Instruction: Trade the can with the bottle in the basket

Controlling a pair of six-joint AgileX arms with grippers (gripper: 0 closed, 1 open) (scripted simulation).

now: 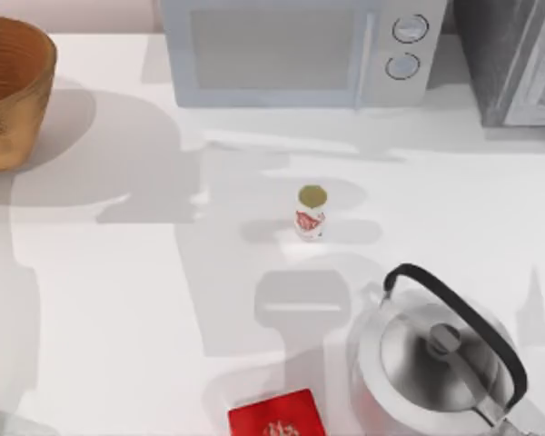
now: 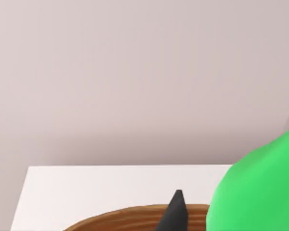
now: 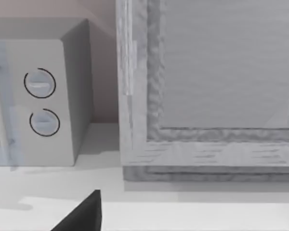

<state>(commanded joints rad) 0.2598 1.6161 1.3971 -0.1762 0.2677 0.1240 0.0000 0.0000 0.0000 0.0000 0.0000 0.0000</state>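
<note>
Can (image 1: 311,214) stands upright mid-worktop (image 1: 118,300); my left claw's finger (image 2: 174,211) holds the green bottle (image 2: 260,187) above the basket (image 1: 9,91); right claw's state I cannot tell.

- The basket (image 1: 9,91) sits at the table's (image 1: 118,300) far left corner.
- The microwave (image 1: 300,50) stands at the back, centre, with a cabinet (image 1: 513,59) to its right.
- The can (image 1: 311,213) stands upright mid-table, before the microwave.
- The kettle (image 1: 436,363) is near right; a box (image 1: 277,416) is left of it at the front edge.
</note>
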